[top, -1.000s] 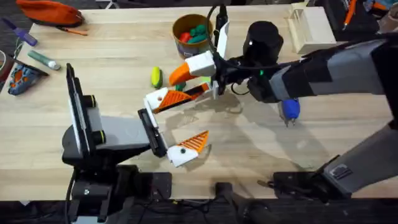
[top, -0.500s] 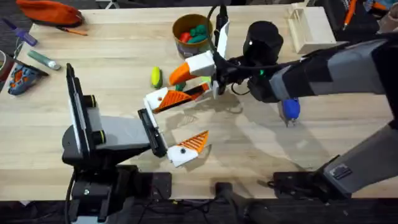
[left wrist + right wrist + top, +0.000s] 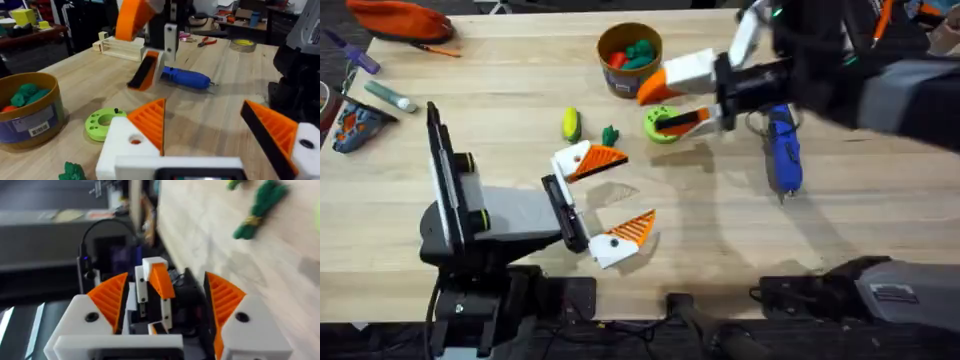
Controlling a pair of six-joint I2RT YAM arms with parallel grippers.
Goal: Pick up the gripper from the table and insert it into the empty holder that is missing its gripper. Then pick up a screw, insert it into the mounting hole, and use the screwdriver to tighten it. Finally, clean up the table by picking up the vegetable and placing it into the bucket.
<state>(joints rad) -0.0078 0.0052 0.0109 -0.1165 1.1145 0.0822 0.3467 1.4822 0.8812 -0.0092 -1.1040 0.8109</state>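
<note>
My left gripper (image 3: 635, 187) rests open on the table (image 3: 500, 110). On its far finger, the orange gripper tip (image 3: 603, 157) sits in the white holder (image 3: 570, 160), and the holder's mounting hole shows orange. My right gripper (image 3: 660, 105) hovers open and empty, its lower finger over the green disc (image 3: 655, 128). A small dark screw (image 3: 116, 110) stands on that disc. The blue screwdriver (image 3: 783, 155) lies to the right. A yellow vegetable (image 3: 571, 124) and a green one (image 3: 610, 134) lie near the tan bucket (image 3: 630, 50), which holds several toy vegetables.
A wooden rack (image 3: 815, 40) stands at the back right. An orange pouch (image 3: 400, 18) and pens lie at the far left edge. The right arm spans the back right of the table.
My right gripper has pulled away from the left gripper's far finger, moving right and back to above the green disc. The green vegetable and the whole screwdriver now show.
</note>
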